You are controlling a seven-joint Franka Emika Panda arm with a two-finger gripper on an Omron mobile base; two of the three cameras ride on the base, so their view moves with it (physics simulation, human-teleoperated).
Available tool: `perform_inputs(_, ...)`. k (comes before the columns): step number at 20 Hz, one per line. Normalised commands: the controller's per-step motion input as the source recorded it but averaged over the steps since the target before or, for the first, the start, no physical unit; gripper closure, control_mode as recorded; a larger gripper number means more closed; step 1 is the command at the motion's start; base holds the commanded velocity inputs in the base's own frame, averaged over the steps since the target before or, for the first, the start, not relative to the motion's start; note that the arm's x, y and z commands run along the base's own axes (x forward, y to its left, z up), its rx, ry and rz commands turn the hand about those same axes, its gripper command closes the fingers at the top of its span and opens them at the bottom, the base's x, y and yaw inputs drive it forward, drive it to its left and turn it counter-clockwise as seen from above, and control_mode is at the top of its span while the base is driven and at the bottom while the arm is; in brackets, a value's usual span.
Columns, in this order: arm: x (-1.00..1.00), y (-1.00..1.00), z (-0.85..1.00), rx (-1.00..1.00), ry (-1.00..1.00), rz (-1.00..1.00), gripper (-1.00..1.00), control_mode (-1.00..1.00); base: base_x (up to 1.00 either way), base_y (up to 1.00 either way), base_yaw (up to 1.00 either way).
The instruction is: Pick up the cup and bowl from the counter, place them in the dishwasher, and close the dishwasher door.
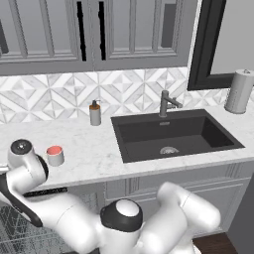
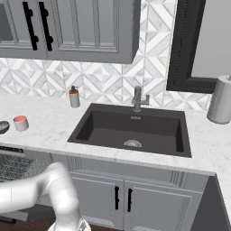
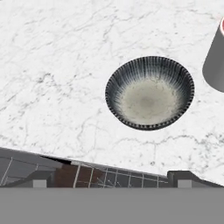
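In the hand view the bowl (image 3: pixel 149 92), dark-rimmed with a speckled grey inside, sits upright on the white marble counter (image 3: pixel 57 65). The cup (image 3: pixel 215 61) stands just to its right at the frame edge. My gripper (image 3: pixel 111 181) hangs open above the counter's front edge, short of the bowl, with nothing between its fingertips (image 3: pixel 186 177). From the base views, the cup (image 1: pixel 55 155) (image 2: pixel 20 122) shows its red inside, and the bowl (image 2: pixel 2 127) lies at the left edge beside it. The dishwasher (image 2: pixel 16 167) is open below, with wire racks (image 1: pixel 15 233) showing. Its door is folded down, partly in view.
A dark sink (image 1: pixel 173 134) with a faucet (image 1: pixel 166 103) is set into the counter to the right. A soap dispenser (image 1: pixel 95 113) stands by the backsplash and a paper towel roll (image 1: pixel 239 92) at far right. Upper cabinets (image 1: pixel 99 34) hang overhead.
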Motion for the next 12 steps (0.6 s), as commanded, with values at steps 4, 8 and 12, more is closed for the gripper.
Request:
perform_inputs(4, 0.04, 0.44, 0.0, -0.15, 0.0, -0.04, -1.0, -1.0, 0.0, 0.0, 0.0)
perform_inputs(8, 0.07, 0.04, -0.09, -0.12, 0.0, 0.0, -1.0, -1.0, 0.0, 0.0, 0.0)
perform_inputs(12, 0.13, 0.0, 0.0, -0.06, 0.0, 0.0, -1.0, -1.0, 0.0, 0.0, 0.0)
